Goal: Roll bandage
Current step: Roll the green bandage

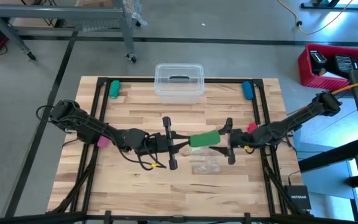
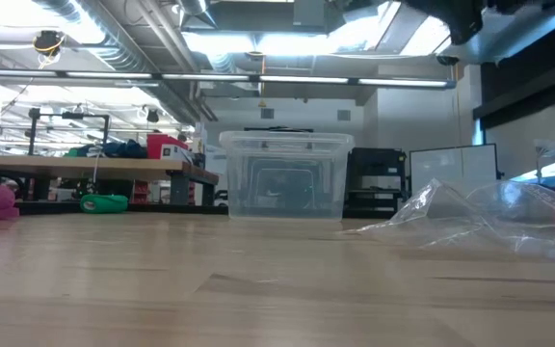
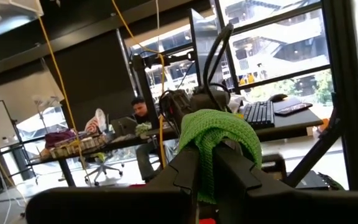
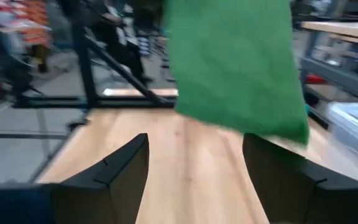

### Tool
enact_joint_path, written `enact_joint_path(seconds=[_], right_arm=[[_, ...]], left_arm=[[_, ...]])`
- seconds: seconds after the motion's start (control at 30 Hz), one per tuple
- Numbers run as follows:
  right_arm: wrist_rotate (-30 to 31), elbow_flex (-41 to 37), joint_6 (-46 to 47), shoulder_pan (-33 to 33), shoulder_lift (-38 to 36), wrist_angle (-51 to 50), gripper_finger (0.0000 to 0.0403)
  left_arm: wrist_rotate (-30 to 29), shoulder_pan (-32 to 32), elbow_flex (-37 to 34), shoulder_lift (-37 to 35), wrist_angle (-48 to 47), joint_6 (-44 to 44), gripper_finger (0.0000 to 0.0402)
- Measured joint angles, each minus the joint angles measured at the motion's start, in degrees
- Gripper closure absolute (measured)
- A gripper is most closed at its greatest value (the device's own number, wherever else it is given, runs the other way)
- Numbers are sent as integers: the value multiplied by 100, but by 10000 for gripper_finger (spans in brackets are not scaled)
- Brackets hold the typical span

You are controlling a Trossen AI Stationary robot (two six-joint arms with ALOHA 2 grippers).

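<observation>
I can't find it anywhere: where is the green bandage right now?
In the high view the bandage hangs mid-table between both grippers, pinched by the left gripper, above the clear plastic bag.

Both arms reach in toward table centre, forearms low and roughly level, wrists facing each other across a short gap.

Left arm: comes in from the left edge, elbow bent near the frame, wrist extended toward the middle. Left tool has its fingers nearly closed, pinching the bandage, which drapes over the fingertips.

Right arm: enters from the right edge, long straight reach, wrist ending just right of centre. Right tool stands partly open, fingers apart with the bandage hanging in front of them; they aren't closed on it.

Tools sit near each other at about the same height, both raised off the table.
</observation>
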Motion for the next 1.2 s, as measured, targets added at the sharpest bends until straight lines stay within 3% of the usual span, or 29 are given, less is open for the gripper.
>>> enact_joint_path(seconds=[0.23,0.57,0.7,1.0,1.2], right_arm=[[276,-4,525,4,-54,-978,143],[-750,307,922,4,-825,-1771,143],[-676,540,917,4,-877,-2002,143],[-217,573,775,0,-482,-1601,148],[-541,573,463,0,-166,-1014,211]], left_arm=[[4,-20,0,0,-4,61,375],[4,-20,1,0,-13,119,375],[4,-20,0,0,-13,113,375],[4,-20,0,0,-5,108,375],[4,-20,1,0,-5,108,375]])
